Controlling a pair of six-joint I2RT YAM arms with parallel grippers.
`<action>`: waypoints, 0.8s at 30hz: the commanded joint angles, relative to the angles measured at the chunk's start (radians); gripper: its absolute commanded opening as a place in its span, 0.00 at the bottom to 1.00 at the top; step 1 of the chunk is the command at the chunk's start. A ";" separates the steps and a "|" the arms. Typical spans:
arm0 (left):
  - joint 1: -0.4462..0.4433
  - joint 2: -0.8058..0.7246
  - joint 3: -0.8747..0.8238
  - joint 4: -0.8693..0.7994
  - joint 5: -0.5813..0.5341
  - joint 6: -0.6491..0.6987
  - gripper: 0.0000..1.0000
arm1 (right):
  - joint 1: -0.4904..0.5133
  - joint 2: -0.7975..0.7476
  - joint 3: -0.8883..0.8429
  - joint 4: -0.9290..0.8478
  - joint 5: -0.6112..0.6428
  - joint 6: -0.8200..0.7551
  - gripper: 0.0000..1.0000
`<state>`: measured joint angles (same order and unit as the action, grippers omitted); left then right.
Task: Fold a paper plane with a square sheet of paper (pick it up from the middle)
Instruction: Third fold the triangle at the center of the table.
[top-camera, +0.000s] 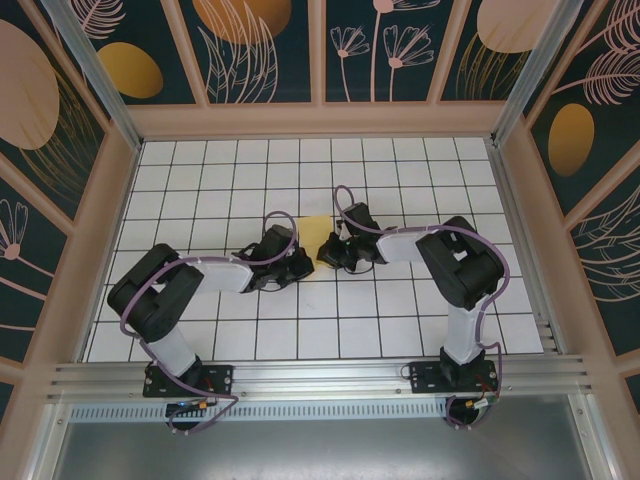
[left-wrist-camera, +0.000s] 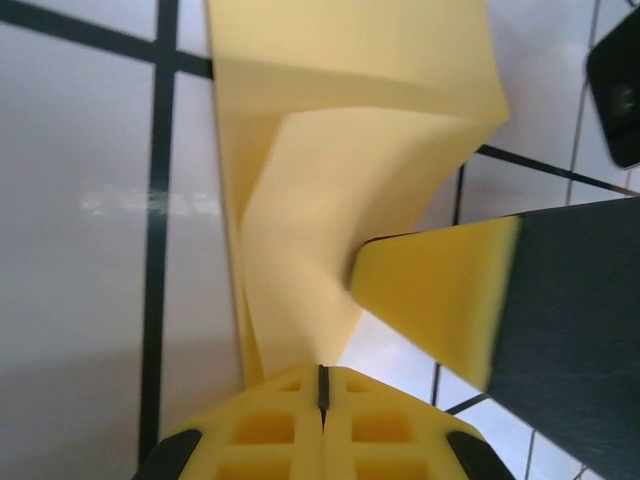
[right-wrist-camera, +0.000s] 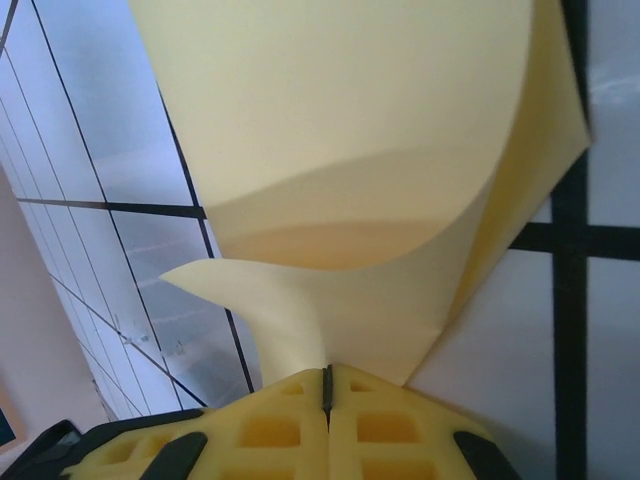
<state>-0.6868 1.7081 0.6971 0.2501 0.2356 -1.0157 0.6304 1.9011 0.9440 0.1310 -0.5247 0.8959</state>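
white tiled table (top-camera: 420, 180): your work surface | yellow sheet of paper (top-camera: 315, 230): mid-table between both arms, buckled and curling; you should expect it to be featherlight, limp and easily creased or torn, so pinch lightly at the edges | left gripper (left-wrist-camera: 322, 392): pads pressed together, clamping the sheet's edge | right gripper (right-wrist-camera: 326, 385): pads likewise closed on the sheet

There are two arms, the left arm (top-camera: 190, 280) and the right arm (top-camera: 455, 262). Each carries one tool, which makes two tools: the left tool (top-camera: 300, 266) and the right tool (top-camera: 328, 256). There is one yellow sheet of paper (top-camera: 316, 230) and one white tiled surface (top-camera: 400, 322).
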 joint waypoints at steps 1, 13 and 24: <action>-0.005 0.031 -0.009 -0.040 -0.040 -0.003 0.00 | 0.001 0.008 0.016 0.046 -0.041 -0.052 0.00; -0.005 0.045 -0.001 -0.126 -0.111 0.012 0.00 | -0.019 -0.031 0.028 -0.034 0.023 -0.347 0.00; -0.006 0.043 -0.004 -0.141 -0.120 0.005 0.00 | 0.002 0.029 0.062 -0.063 -0.033 -0.399 0.00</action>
<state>-0.6941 1.7199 0.7052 0.2310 0.1967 -1.0153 0.6270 1.8965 0.9699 0.0986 -0.5312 0.5419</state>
